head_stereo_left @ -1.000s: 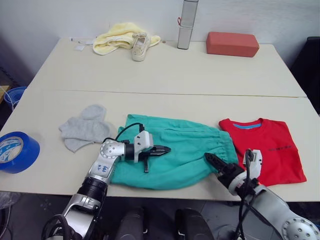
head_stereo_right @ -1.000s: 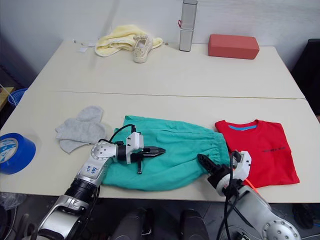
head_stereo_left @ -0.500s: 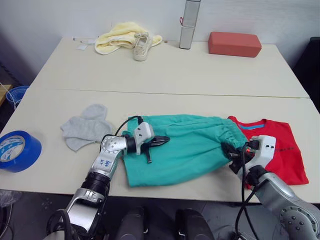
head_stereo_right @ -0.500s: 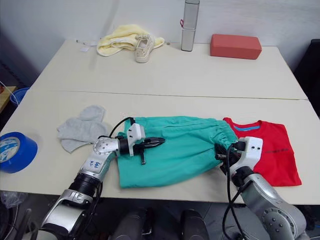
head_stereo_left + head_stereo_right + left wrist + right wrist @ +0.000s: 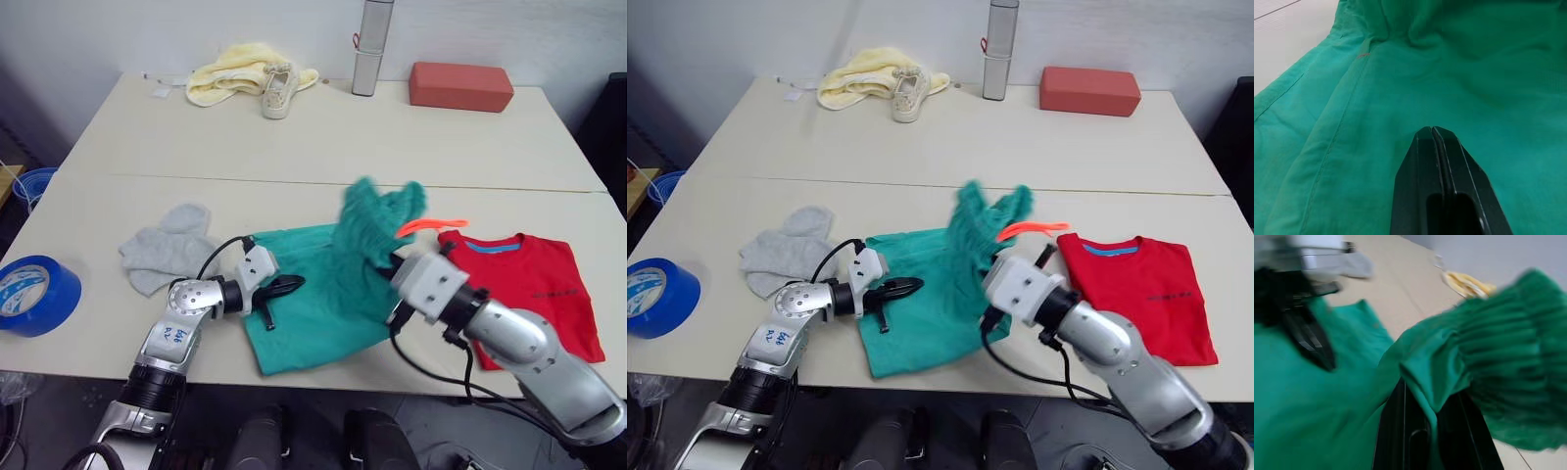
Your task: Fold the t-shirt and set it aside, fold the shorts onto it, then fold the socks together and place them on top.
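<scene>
Your right gripper (image 5: pixel 1425 431) has lifted the shorts (image 5: pixel 323 294) by the waistband and swung it leftward (a second ago it lay flat); the fold is underway. The left gripper (image 5: pixel 1434 129), fingers closed and empty, pins the cloth. The t-shirt (image 5: pixel 529 289) lies folded beside; open table (image 5: pixel 323 137) beyond.

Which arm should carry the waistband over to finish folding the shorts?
Right. The right gripper already grips the shorts at the raised waistband. The left gripper, shut, just rests on the flat part.
</scene>
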You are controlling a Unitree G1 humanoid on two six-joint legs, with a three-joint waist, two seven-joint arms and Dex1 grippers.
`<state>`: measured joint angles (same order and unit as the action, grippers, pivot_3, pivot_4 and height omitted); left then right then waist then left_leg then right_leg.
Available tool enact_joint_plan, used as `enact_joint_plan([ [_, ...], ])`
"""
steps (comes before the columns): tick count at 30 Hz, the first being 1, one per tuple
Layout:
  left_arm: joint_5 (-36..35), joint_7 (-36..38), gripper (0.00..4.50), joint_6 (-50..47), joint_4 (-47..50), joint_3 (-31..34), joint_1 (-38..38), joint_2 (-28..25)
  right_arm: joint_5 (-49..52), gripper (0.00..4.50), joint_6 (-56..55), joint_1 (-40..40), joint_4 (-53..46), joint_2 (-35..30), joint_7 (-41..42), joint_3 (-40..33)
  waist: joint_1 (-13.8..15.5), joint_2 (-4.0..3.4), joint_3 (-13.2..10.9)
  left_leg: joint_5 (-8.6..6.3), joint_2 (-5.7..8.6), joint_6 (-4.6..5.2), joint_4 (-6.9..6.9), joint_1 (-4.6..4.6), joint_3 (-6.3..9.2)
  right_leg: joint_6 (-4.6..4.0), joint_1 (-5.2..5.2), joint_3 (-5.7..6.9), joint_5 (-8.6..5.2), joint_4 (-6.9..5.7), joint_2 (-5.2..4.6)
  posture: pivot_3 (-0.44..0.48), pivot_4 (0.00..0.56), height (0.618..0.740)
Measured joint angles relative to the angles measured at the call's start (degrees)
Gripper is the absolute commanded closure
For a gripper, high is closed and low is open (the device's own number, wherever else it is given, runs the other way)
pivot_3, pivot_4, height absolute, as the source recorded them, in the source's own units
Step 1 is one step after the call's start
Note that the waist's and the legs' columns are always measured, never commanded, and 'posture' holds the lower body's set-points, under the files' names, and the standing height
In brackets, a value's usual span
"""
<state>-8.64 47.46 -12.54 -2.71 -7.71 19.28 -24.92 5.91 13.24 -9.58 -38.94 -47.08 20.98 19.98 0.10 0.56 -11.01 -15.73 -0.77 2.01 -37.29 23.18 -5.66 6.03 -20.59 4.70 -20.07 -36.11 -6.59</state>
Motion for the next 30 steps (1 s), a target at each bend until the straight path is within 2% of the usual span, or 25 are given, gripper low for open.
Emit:
enact_joint_plan([
  [7, -0.25, -0.64, 4.50, -1.22, 0.46, 0.36, -0.33, -0.10, -9.43, 4.47, -7.24, -1.37, 8.24, 5.22, 8.16, 6.66, -0.22, 0.07, 0.05, 0.02, -0.01, -0.04, 0.00, -0.05, 0.00, 0.03, 0.02, 0.02, 0.02, -0.03, 0.01, 0.000, 0.150, 0.740],
  [12, -0.39, -1.69, 4.50, -1.71, 1.33, 0.52, -0.97, -0.07, -10.82, 4.47, -8.95, -1.91, 10.62, 10.52, 12.28, 8.89, -0.30, 0.09, 0.05, 0.03, -0.02, -0.04, 0.01, -0.05, 0.01, 0.02, 0.01, 0.03, 0.02, -0.06, 0.01, 0.000, 0.150, 0.740],
  [15, -0.55, -2.10, 4.50, -1.70, 1.83, 0.91, -1.60, -0.09, -9.62, 3.77, -8.87, -1.59, 11.31, 12.54, 14.90, 9.10, -0.31, 0.09, 0.06, 0.02, -0.02, -0.04, 0.01, -0.06, 0.01, 0.02, 0.01, 0.03, 0.02, -0.08, 0.01, 0.000, 0.150, 0.740],
  [18, -2.62, -1.53, 4.50, -2.20, 2.26, 2.79, -2.66, -0.66, -9.17, 2.75, -10.54, -1.60, 13.46, 13.11, 17.29, 9.00, -0.49, 0.10, 0.06, 0.03, -0.02, -0.05, 0.02, -0.07, 0.01, 0.02, -0.01, 0.02, 0.02, -0.09, 0.01, 0.000, 0.150, 0.740],
  [23, -10.83, 1.68, 4.50, -7.50, 5.13, 8.61, -5.04, -2.91, -8.67, 0.97, -14.85, -3.02, 18.16, 12.99, 21.04, 7.48, -0.54, 0.12, 0.05, 0.03, -0.03, -0.06, 0.02, -0.06, 0.04, 0.01, -0.01, 0.03, 0.01, -0.10, 0.00, 0.000, 0.150, 0.740],
  [26, -16.74, 5.52, 4.50, -12.91, 8.25, 11.44, -5.50, -7.21, -6.29, 0.02, -16.85, -3.60, 19.97, 13.05, 23.66, 5.79, -0.48, 0.13, 0.05, 0.02, -0.03, -0.06, 0.01, -0.07, 0.07, 0.00, 0.02, 0.04, 0.01, -0.08, -0.02, 0.000, 0.150, 0.740],
  [28, -19.13, 9.62, 4.50, -16.70, 9.57, 11.86, -6.75, -13.03, -0.68, 0.02, -16.87, -3.05, 20.56, 13.23, 27.01, 4.00, -0.53, 0.16, 0.02, 0.02, -0.03, -0.07, 0.07, -0.07, 0.09, -0.02, 0.02, 0.05, 0.02, -0.03, -0.01, 0.000, 0.150, 0.740],
  [30, -20.37, 14.48, 4.50, -19.66, 9.80, 12.48, -8.73, -20.48, 10.80, 0.02, -16.03, -0.85, 19.57, 12.38, 33.20, -0.07, -0.60, 0.15, 0.01, 0.01, -0.03, -0.06, 0.13, -0.06, 0.11, -0.04, 0.04, 0.07, 0.02, 0.04, -0.01, 0.000, 0.150, 0.740],
])
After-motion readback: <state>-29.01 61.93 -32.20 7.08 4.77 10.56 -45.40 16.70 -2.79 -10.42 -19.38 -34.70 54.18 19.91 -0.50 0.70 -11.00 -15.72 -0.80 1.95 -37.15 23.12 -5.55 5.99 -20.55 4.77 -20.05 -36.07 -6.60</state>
